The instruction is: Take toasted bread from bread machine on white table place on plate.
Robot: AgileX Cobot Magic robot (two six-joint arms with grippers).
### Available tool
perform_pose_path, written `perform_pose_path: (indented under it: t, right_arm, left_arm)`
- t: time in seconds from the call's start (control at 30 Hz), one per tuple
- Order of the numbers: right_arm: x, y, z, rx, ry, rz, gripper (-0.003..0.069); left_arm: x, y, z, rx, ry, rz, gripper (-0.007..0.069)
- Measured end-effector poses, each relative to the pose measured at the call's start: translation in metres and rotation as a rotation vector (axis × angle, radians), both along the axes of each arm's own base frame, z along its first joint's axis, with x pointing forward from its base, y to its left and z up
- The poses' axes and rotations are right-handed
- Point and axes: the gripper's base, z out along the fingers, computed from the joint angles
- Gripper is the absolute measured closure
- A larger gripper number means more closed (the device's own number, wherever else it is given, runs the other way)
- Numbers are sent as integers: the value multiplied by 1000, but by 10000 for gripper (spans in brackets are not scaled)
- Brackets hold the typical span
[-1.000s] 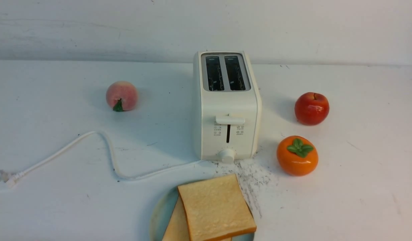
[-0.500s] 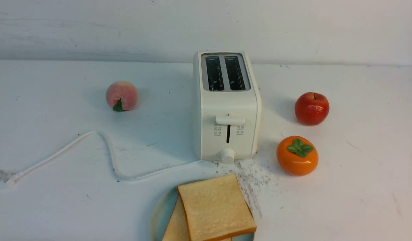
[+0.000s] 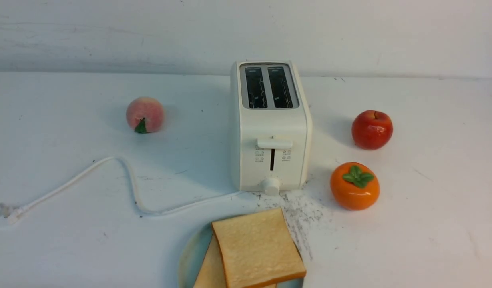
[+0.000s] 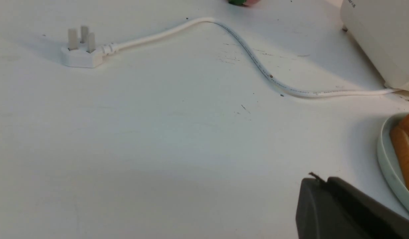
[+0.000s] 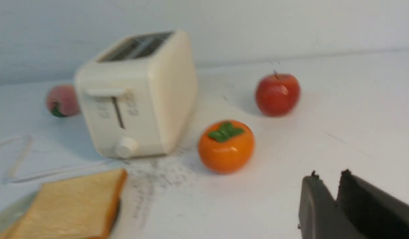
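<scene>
The toasted bread (image 3: 257,248), two thick square slices with pale golden-tan faces and orange-brown crust edges, lies stacked on the round pale mint-green plate (image 3: 188,256) at the bottom centre of the front view, the upper slice turned a little so a corner of the lower one shows at its left. Just above it in that frame stands the boxy cream-white two-slot bread machine (image 3: 270,128), and you can see both slots dark and empty.

Judging from these views, each slice looks light, dry and fairly stiff, with a rough, unslippery face; the crumb would probably dent or crumble under a hard pinch. If you need to shift one, take it across its thickness at a crust edge, where it looks firmest, and squeeze gently.

In the left wrist view, the left fingers (image 4: 319,181) at the lower right of the frame are pressed together and hold nothing, hanging over the scuffed white tabletop (image 4: 157,132) near the plate's rim. In the right wrist view, the right fingers (image 5: 327,177) at the lower right stand slightly parted with a narrow gap, also holding nothing.

With both slices on the plate, the task looks finished.
</scene>
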Motion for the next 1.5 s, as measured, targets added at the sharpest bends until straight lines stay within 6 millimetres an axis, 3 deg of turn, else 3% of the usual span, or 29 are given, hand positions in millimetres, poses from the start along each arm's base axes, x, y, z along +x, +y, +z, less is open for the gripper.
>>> perform_pose_path:
  t: [0.17,1.5]
  right_arm:
    - [5,-6,-45,-29,153,-123,545]
    - [5,-7,-46,-40,157,-145,496]
  left_arm:
    - [0,0,0,0,0,0,608]
    - [0,0,0,0,0,0,586]
